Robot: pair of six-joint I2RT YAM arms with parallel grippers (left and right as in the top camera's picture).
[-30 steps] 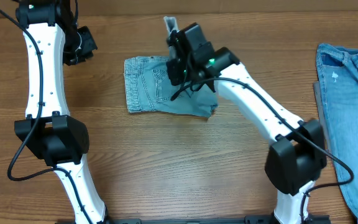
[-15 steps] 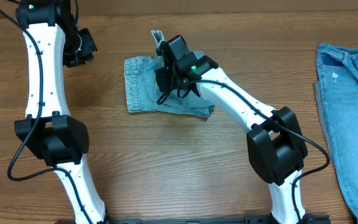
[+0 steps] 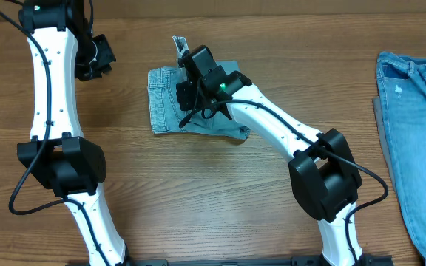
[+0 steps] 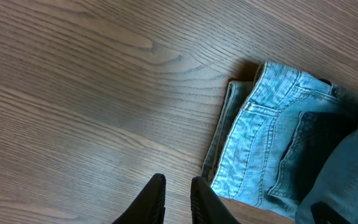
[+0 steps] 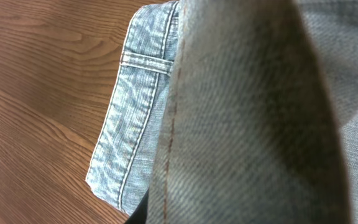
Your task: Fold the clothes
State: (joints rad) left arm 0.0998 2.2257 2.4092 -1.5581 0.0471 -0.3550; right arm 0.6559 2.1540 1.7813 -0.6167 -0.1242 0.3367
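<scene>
Pinching a fold of the denim shorts [image 3: 164, 105], the right claw [image 3: 181, 50] sits closed on the cloth above the garment's far edge, near the middle of the wooden bench [image 3: 220, 203]. The shorts lie flat under and just left of that claw, the stitched waistband end toward the left arm, while the gripped layer rises off the rest. From the right wrist camera, this raised layer hangs close in front of the lens as a broad sheet with an orange-stitched seam, and the waistband [image 5: 132, 112] rests on the wood below it. The left claw [image 4: 177, 179] hovers over bare wood well apart from the shorts' left edge, its fingers parted by only a narrow gap and gripping nothing. Another pale denim garment [image 3: 420, 111] lies at the bench's right side.
</scene>
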